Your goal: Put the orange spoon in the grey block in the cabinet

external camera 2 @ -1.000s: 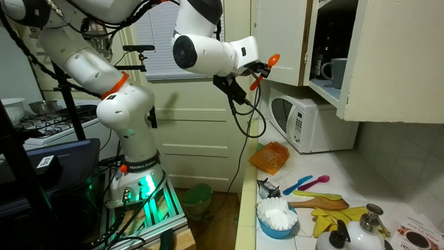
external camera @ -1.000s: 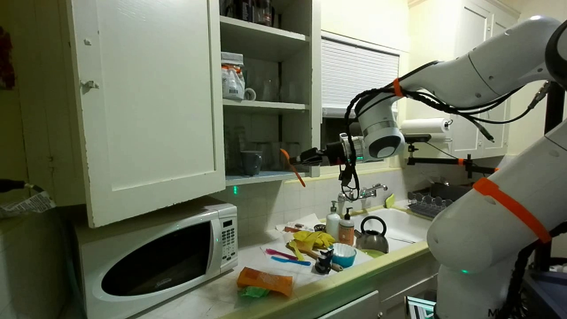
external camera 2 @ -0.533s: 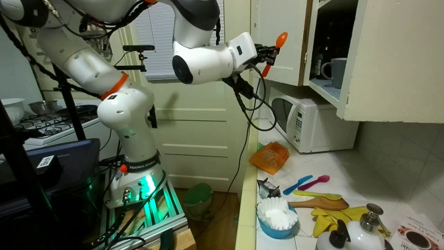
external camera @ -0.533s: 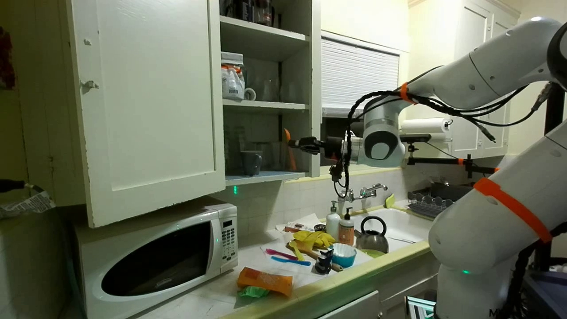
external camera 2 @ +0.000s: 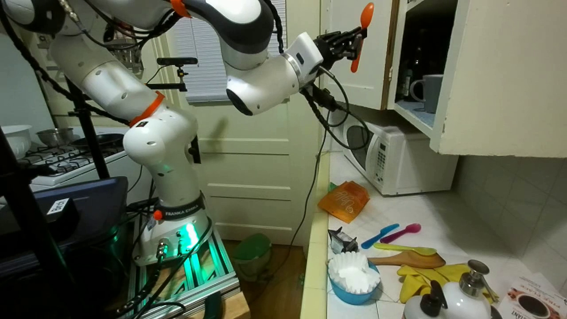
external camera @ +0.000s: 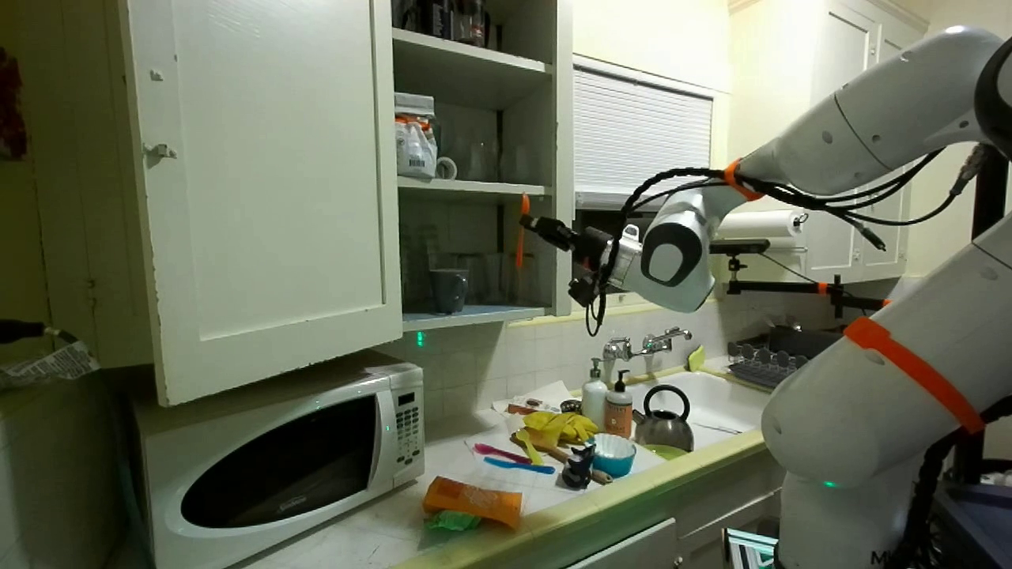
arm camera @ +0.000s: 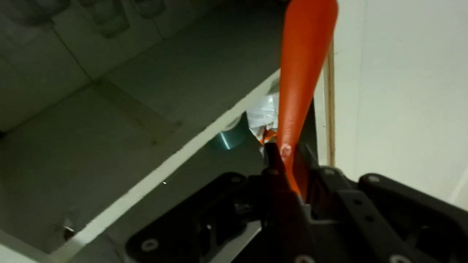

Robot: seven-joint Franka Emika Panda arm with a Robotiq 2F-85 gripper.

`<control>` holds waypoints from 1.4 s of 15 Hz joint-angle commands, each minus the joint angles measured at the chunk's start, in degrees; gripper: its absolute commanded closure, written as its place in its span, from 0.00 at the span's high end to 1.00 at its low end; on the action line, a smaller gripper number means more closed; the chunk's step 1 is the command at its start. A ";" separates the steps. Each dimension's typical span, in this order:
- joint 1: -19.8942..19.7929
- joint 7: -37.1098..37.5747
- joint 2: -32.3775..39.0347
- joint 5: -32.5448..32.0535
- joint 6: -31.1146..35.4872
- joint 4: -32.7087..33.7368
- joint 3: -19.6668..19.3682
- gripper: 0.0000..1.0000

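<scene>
Claw (external camera: 531, 222), black and two-fingered, is closed on a slim, bright orange plastic spoon (external camera 2: 366, 16), gripping it near the middle and holding it nearly upright, bowl uppermost, outside the open white wooden cabinet (external camera: 563, 142). In an exterior view, a grey handled mug (external camera: 449, 290) stands on the pale-blue-lined lowest shelf (external camera: 494, 315), left of and lower than the spoon. Farther left, a white microwave (external camera: 277, 462) sits on the white tiled tabletop (external camera: 364, 529), below the cabinet's panelled door (external camera: 277, 182).
</scene>
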 commanded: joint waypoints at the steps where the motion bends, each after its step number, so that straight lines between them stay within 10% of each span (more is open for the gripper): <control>1: 2.42 -9.28 0.54 -0.08 -8.34 -0.21 -1.15 0.04; 9: -0.37 -30.78 6.86 -0.35 -26.57 -0.07 -1.93 0.04; 10: -11.05 -25.72 6.12 0.25 -29.31 -0.07 5.03 0.04; 12: -17.08 -24.90 6.37 1.62 -31.90 -0.31 8.45 0.04; 13: -14.59 -29.04 7.74 2.69 -31.49 -0.61 6.52 0.04; 15: -24.08 -25.48 7.19 5.44 -31.14 -0.02 13.78 0.04; 20: -30.19 -26.76 6.89 9.85 -24.45 -0.03 23.04 0.04; 21: -22.54 -26.73 7.63 5.44 -25.69 0.26 14.05 0.15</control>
